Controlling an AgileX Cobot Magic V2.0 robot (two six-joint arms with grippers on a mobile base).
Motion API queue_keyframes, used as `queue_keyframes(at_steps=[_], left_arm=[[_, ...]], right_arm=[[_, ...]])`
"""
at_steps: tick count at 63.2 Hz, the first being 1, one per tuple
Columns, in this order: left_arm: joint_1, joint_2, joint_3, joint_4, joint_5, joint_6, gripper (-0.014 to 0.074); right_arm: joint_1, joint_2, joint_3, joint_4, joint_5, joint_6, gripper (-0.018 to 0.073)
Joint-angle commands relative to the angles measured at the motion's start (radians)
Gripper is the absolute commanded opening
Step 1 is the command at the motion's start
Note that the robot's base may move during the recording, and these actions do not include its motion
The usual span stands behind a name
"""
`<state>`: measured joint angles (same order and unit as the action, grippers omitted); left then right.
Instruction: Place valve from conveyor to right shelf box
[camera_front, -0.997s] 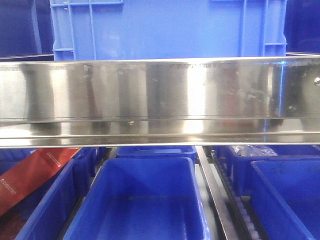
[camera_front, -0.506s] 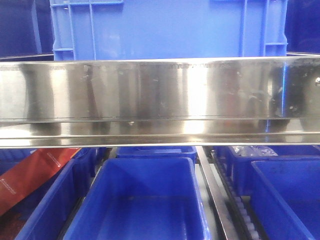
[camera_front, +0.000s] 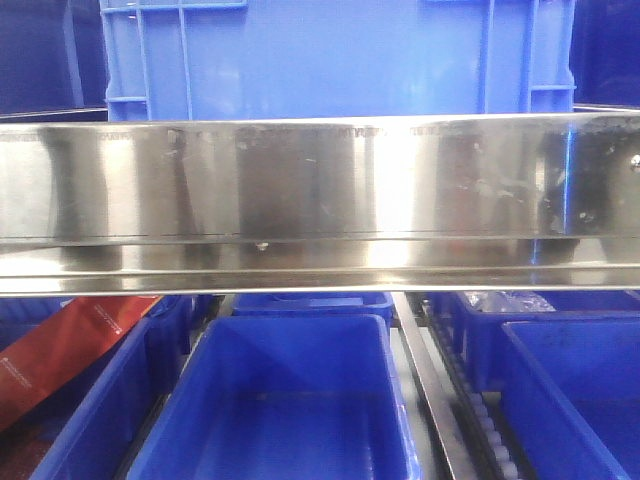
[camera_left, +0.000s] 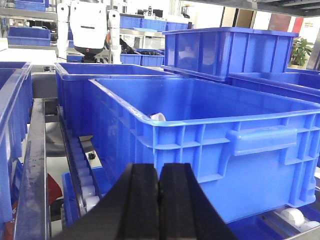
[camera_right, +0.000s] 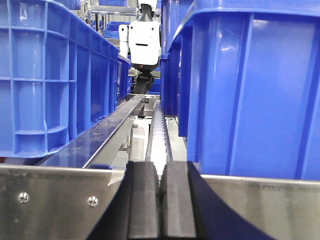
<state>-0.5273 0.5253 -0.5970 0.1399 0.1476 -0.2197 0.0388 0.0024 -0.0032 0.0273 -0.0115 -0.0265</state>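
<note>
Front view shows several blue boxes (camera_front: 290, 400) under one shiny rail (camera_front: 320, 200); left gripper (camera_left: 159, 200) and right gripper (camera_right: 160, 200) are both closed on nothing.

- A steel shelf rail (camera_front: 320, 200) fills the front view and hides the lower part of the blue crate (camera_front: 335, 60) behind it.
- A red strip (camera_front: 70, 345) is cut off by the left edge.
- Clear plastic wrapping (camera_front: 505, 300) in a back bin is too blurred to identify.
- Beyond the left jaws, a white object (camera_left: 158, 117) peeks over the bin's near rim (camera_left: 230, 122), mostly hidden.
- Far beyond the right jaws, a white robot (camera_right: 144, 44) is partly hidden.
</note>
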Motion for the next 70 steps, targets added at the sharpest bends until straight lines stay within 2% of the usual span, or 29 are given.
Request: queue_keyframes(at_steps=[1, 16, 20, 29, 35, 41, 48, 62, 70], left_arm=[[-0.004, -0.004, 0.0, 0.003, -0.023, -0.005, -0.0111], [-0.004, -0.006, 0.0, 0.005, -0.023, 0.003, -0.0111], [0.016, -0.021, 0.014, 0.005, -0.02, 0.006, -0.0111], [0.137, -0.093, 0.119, -0.008, -0.043, 0.006, -0.0111], [0.232, -0.157, 0.225, -0.018, -0.135, 0.006, -0.0111], [0.301, -0.226, 0.315, -0.018, -0.195, 0.006, -0.0111], [0.367, -0.309, 0.424, -0.025, -0.191, 0.006, -0.0111], [0.395, -0.483, 0.594, -0.036, -0.189, 0.006, -0.0111], [0.395, -0.525, 0.597, -0.047, -0.131, 0.01, -0.0111]], right_arm=[[-0.006, -0.002, 0.003, -0.006, -0.023, 0.005, -0.0167], [-0.006, -0.002, 0.003, -0.006, -0.023, 0.005, -0.0167], [-0.006, -0.002, 0.003, -0.006, -0.023, 0.005, -0.0167], [-0.006, -0.002, 0.003, -0.006, -0.023, 0.005, -0.0167], [-0.006, -0.002, 0.003, -0.006, -0.023, 0.005, -0.0167], [-0.006, -0.002, 0.003, -0.006, -0.023, 0.005, -0.0167], [-0.006, -0.002, 0.003, -0.006, -0.023, 0.005, -0.0167], [-0.006, -0.002, 0.003, -0.006, -0.023, 0.005, -0.0167], [-0.006, -0.002, 0.003, -0.006, -0.023, 0.005, -0.0167]])
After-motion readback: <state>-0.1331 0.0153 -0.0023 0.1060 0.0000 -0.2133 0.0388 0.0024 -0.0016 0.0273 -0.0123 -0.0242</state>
